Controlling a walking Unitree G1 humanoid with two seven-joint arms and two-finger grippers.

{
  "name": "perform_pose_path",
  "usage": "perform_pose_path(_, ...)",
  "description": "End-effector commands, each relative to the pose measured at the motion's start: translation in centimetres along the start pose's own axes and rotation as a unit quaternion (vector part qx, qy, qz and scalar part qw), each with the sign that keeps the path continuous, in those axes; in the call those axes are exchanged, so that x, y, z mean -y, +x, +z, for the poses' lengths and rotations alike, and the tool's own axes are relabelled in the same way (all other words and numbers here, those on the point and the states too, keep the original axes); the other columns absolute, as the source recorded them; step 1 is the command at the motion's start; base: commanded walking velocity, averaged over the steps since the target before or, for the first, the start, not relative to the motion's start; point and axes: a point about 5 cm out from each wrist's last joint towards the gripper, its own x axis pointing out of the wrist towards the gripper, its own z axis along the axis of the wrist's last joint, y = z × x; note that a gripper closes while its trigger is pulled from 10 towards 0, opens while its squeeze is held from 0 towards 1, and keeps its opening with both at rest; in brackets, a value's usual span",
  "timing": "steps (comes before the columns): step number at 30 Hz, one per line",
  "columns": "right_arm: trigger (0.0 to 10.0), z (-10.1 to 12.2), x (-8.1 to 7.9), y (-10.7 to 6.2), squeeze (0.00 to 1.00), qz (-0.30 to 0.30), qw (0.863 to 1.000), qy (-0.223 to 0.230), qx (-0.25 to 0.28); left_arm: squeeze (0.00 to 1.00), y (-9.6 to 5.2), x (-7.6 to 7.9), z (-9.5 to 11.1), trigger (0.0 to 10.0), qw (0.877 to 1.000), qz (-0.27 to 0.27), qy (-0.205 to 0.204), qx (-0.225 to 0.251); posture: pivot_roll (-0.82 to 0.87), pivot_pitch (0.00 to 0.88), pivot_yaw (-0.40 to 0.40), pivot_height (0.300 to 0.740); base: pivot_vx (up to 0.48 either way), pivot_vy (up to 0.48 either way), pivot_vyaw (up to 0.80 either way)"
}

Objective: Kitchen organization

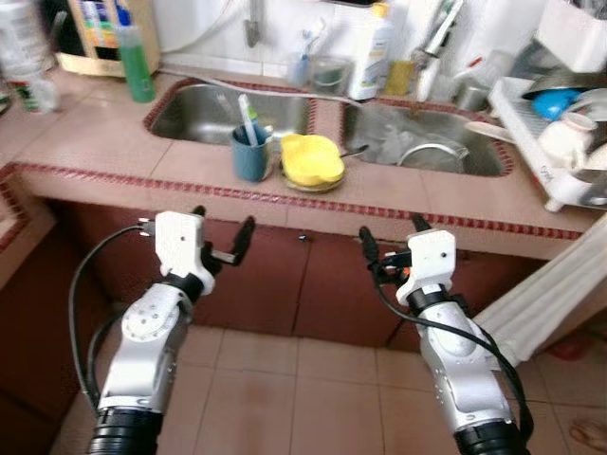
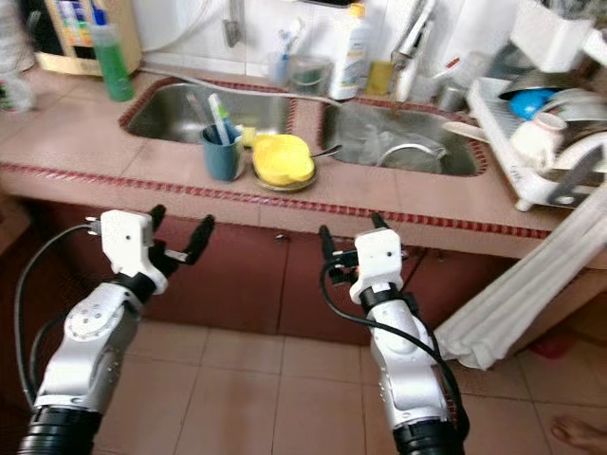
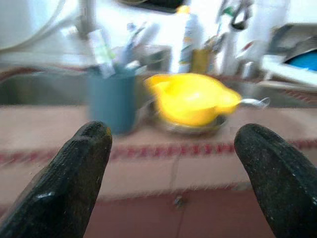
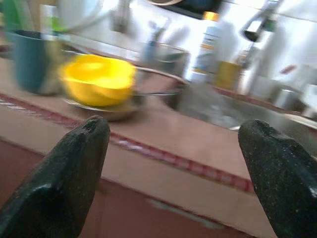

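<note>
- The left tool [image 1: 224, 238] and right tool [image 1: 391, 245] are held wide open, with nothing gripped.
- The yellow bowl [image 1: 312, 159] and blue cup [image 1: 250, 152] are seen ahead on the bench [image 1: 114, 142].
- A reach forward is likely needed next.

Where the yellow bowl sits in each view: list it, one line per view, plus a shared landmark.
Left eye view: yellow bowl on the counter edge between the two sinks.
Right eye view: upper centre, same spot.
Left wrist view: centre, between the left gripper's fingers.
Right wrist view: upper left.
Shared landmark: the blue cup right beside it.
</note>
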Motion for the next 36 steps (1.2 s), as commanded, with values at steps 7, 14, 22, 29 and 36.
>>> perform_pose_path(7,10.0,0.1,0.3,0.0,0.0,0.0,1.0,0.002,0.004,0.0,0.2,0.7,0.1,10.0,1.0,-0.011,0.001,0.004,-0.08,0.0,-0.054,0.74,0.419,0.0,0.0)
perform_pose_path(14,10.0,0.2,0.3,0.0,0.0,0.005,1.0,0.0,0.005,0.0,0.1,0.6,0.1,10.0,1.0,-0.006,-0.001,0.005,-0.07,0.0,-0.06,0.74,0.42,0.0,0.0)
perform_pose_path(22,10.0,0.6,-0.2,-0.2,0.0,0.02,1.0,0.008,0.017,0.0,-0.4,0.5,0.6,10.0,0.999,-0.004,-0.052,0.017,-0.07,0.0,-0.066,0.74,0.157,0.0,0.0)
perform_pose_path(29,10.0,0.8,-0.6,-0.4,0.0,0.041,0.999,0.014,0.024,0.0,0.0,-0.3,0.6,10.0,0.998,0.005,-0.067,-0.019,-0.06,0.0,-0.071,0.74,0.0,0.0,0.0)
perform_pose_path(36,10.0,1.2,-0.9,-0.3,0.0,0.058,0.998,0.006,0.03,0.0,1.0,0.1,1.4,10.0,0.997,-0.026,-0.065,-0.037,-0.07,0.0,-0.074,0.74,0.0,0.0,0.0)
